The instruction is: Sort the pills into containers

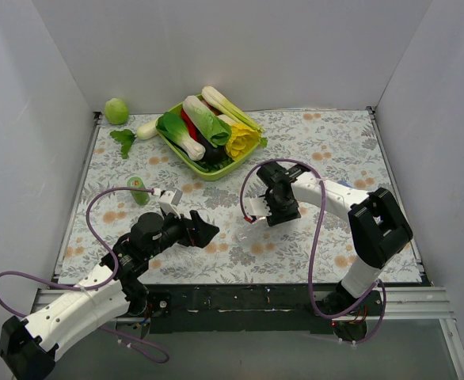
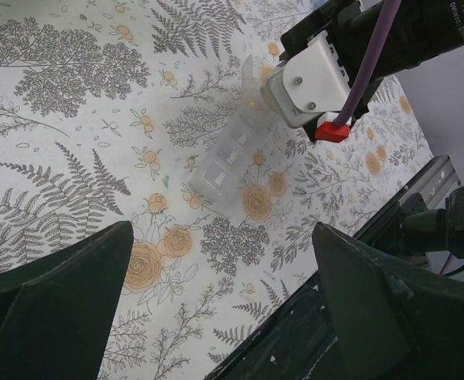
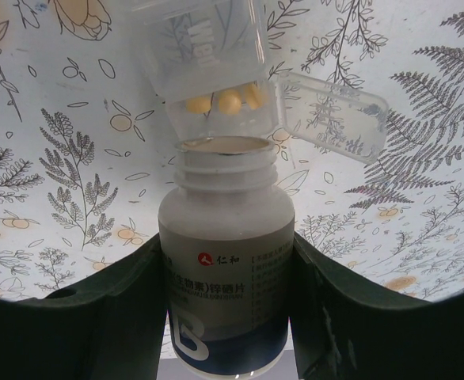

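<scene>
My right gripper (image 3: 226, 273) is shut on a white pill bottle (image 3: 224, 229) with a blue label and no cap. Its mouth points at the clear pill-organiser strip (image 3: 208, 71) on the flowered cloth. The nearest compartment holds three yellow pills (image 3: 228, 101), and its lid (image 3: 335, 119) hangs open to the right. In the left wrist view the strip (image 2: 228, 162) lies on the cloth just below the right wrist (image 2: 311, 79). My left gripper (image 2: 220, 317) is open and empty, well above the cloth short of the strip. From above, the left gripper (image 1: 204, 229) sits left of the right gripper (image 1: 268, 212).
A green tray (image 1: 216, 170) of vegetables stands at the back centre. A green ball (image 1: 116, 110) and a leafy radish (image 1: 129, 136) lie at the back left. A small green object (image 1: 139, 184) lies just beyond the left wrist. The black front rail (image 2: 359, 317) is below my left gripper.
</scene>
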